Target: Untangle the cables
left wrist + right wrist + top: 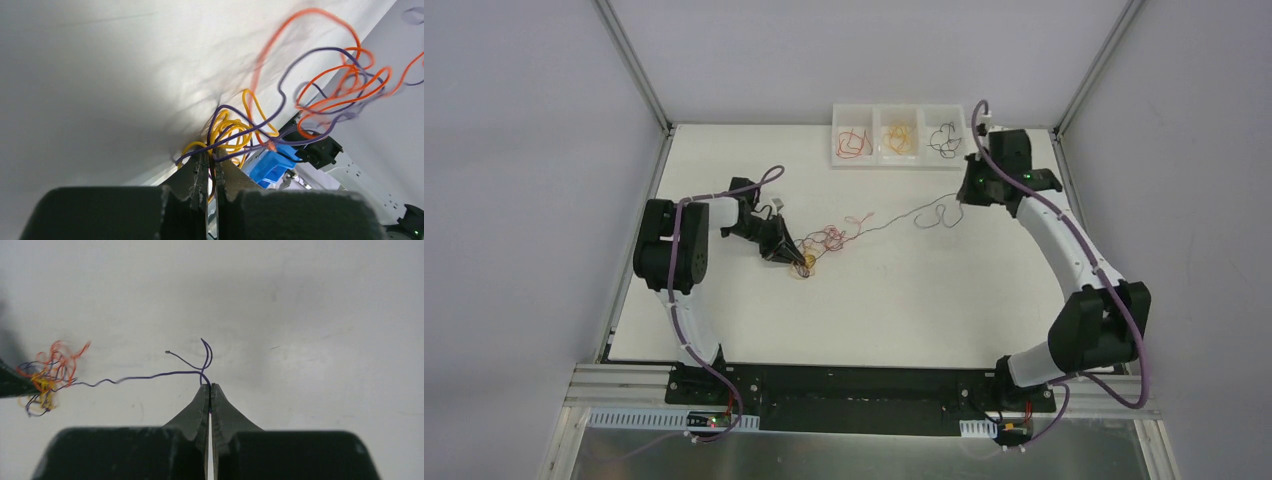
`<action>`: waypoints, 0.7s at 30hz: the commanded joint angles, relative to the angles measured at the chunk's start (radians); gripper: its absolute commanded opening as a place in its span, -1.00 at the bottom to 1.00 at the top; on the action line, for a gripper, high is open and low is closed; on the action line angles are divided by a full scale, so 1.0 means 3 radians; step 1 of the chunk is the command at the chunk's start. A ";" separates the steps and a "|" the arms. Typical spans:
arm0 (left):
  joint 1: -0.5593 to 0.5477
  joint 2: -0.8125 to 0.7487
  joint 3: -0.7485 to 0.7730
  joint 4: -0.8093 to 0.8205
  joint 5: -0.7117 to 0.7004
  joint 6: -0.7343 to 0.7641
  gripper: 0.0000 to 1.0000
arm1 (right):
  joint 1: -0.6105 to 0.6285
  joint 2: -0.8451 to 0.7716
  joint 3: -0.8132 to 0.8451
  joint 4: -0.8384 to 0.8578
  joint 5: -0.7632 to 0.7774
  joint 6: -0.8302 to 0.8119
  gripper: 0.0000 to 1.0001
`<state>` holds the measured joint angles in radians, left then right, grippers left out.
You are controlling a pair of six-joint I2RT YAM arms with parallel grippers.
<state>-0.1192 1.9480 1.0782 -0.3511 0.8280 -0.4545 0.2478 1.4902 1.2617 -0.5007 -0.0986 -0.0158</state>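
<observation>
A tangle of thin orange, yellow and purple cables (822,243) lies on the white table left of centre. My left gripper (798,262) is shut on the yellow cable (231,131) at the tangle's near-left end, with purple strands across its fingertips (200,165). The orange cable (320,90) loops above it. A purple cable (904,216) runs out of the tangle to the right. My right gripper (964,200) is shut on this purple cable (150,376) near its looped free end. The tangle also shows at the left of the right wrist view (47,375).
A white three-compartment tray (900,163) stands at the back of the table, holding a red cable (852,143), a yellow cable (898,138) and a dark cable (945,139), one in each compartment. Frame posts stand at the back corners.
</observation>
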 commanded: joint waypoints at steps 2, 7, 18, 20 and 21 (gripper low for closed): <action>0.0184 -0.0061 -0.0035 -0.0442 -0.0384 0.0447 -1.00 | -0.0379 -0.0177 0.0651 -0.0428 0.0523 -0.0702 -1.00; 0.0270 0.0038 0.0010 -0.0563 -0.0487 0.0511 -1.00 | -0.0603 -0.0036 0.1407 -0.0463 0.0488 -0.0864 -1.00; 0.0285 0.0133 0.0065 -0.0721 -0.0558 0.0756 -1.00 | -0.0815 0.0702 0.3081 -0.0590 0.0242 -0.0858 -1.00; 0.0289 0.0128 0.0075 -0.0724 -0.0562 0.0779 -1.00 | -0.0899 0.0836 0.3318 -0.0591 0.0226 -0.0809 -1.00; 0.0288 0.0127 0.0076 -0.0730 -0.0586 0.0794 -1.00 | -0.0913 0.0906 0.3438 -0.0588 0.0216 -0.0782 -1.00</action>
<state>-0.0437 1.9564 1.1030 -0.5320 0.7757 -0.2932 -0.0021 1.6970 2.1681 -0.6640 -0.0059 -0.2558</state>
